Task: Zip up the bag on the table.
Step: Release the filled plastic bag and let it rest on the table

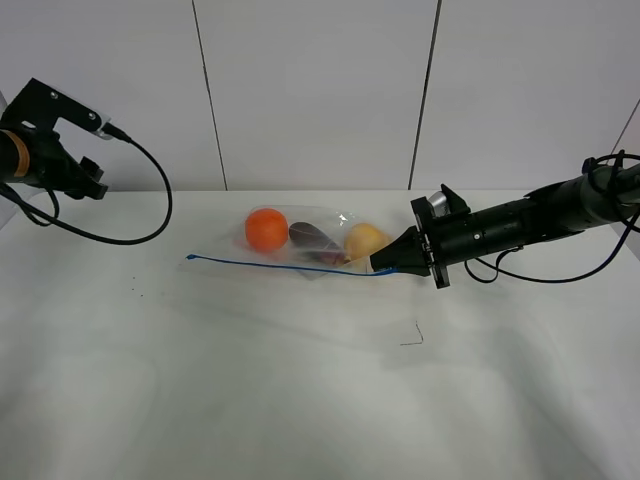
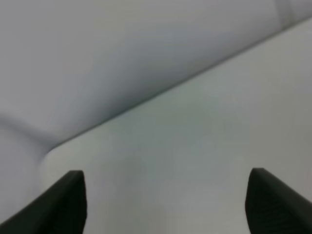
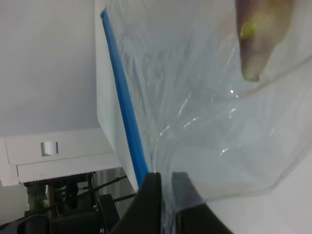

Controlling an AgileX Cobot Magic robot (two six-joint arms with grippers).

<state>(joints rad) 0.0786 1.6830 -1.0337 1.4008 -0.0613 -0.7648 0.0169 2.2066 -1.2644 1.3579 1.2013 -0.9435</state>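
Between the right fingers (image 3: 148, 204), pressed together, sits one end of the blue strip (image 1: 270, 264) of the bag (image 1: 320, 238), which lies on the worktop (image 1: 300, 400). The film looks thin, slippery and floppy, so the strip is probably the firmest hold. The right arm reaches low, nearly level. The left fingers (image 2: 68, 204) hang spread and empty, well apart.

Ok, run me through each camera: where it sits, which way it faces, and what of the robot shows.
Exterior high: mounted high in front, looking down across the table to the back wall; shows the bag, left arm and right arm.
Left wrist: on the left arm, facing table and back wall; the open left pincer shows by its tips.
Right wrist: on the right arm, looking along the bag's blue strip; the right pincer is shut on the bag's edge.
Shared: exterior and right wrist both show bag and blue strip.
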